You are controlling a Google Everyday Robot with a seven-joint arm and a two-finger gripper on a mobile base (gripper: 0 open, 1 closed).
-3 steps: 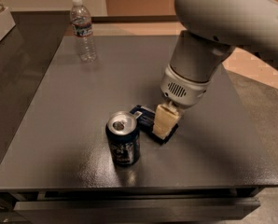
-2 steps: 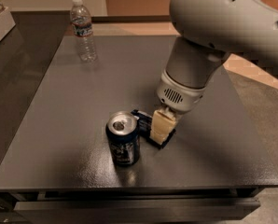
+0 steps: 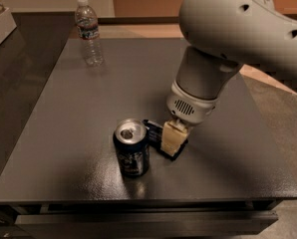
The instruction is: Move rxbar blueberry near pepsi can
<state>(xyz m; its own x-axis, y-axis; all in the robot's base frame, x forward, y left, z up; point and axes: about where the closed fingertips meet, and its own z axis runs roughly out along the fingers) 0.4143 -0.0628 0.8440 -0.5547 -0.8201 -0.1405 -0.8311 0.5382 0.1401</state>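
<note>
Gripper: you are looking at the gripper [image 3: 172, 139] hanging low over the near-centre of the counter [image 3: 78, 108], at the end of a bulky pale arm [image 3: 228, 39] that is coming in from 2 o'clock.

Jaws: you cannot tell whether they are open, closed or gripping anything. Only a cream-coloured tip is showing below the ribbed wrist, and it is covering the middle of the bar.

Rxbar blueberry: the rxbar blueberry [image 3: 152, 130] is lying flat on the counter under that tip. Its dark navy wrapper is running slantwise from 10 o'clock to 4 o'clock, and one end is showing on either side of the tip.

Pepsi can: the pepsi can [image 3: 132, 148] is standing upright near the front edge of the counter. Its silver top is facing you and its pale logo is turned toward 6 o'clock.

Bar and can: the bar is sitting just beside the can, at about 2 o'clock from it. Whether the bar's near corner is touching the can's rim is not clear.

Water bottle: a clear water bottle [image 3: 88, 33] with a pale cap is standing upright at the counter's far corner, at 11 o'clock from the can and well apart from both task items.

Counter: the dark grey top is catching a soft glare around the can.
</note>
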